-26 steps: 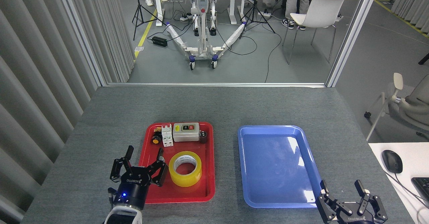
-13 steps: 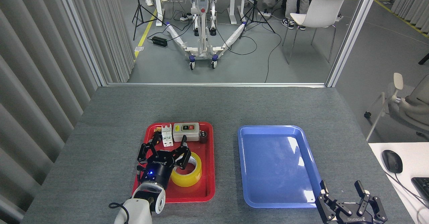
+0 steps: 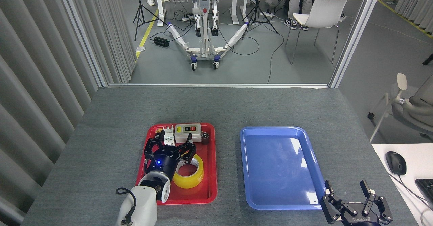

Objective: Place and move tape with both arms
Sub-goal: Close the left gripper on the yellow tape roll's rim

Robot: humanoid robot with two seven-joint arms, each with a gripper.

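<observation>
1. Table (image 3: pixel 111 117): grey felt top; carries a red tray (image 3: pixel 209 172) on the left and a bare blue tray (image 3: pixel 280 165) on the right, set apart
2. Left arm (image 3: pixel 142 204): white casing, comes in from the bottom edge over the red tray's near left corner
3. Tape (image 3: pixel 194 177): yellow roll, white core, lies flat in the near half of the red tray
4. Left pincer (image 3: pixel 171 144): fingers spread wide, holding nothing, poised above the roll's left rim and core
5. Right pincer (image 3: pixel 355 205): spread wide, empty, low near the blue tray's near right corner
6. Switch box (image 3: pixel 187 133) and small parts sit along the red tray's far edge, just beyond the fingers
7. Step in hand, my reading: reach and grasp. Do it well by centring over the roll, one finger into the core, the others outside the wall, closing before lifting; keep clear of the switch box
8. Hidden: the roll's left part under the pincer; whether any finger touches the tape, cannot tell; right pincer cut off by the bottom edge
</observation>
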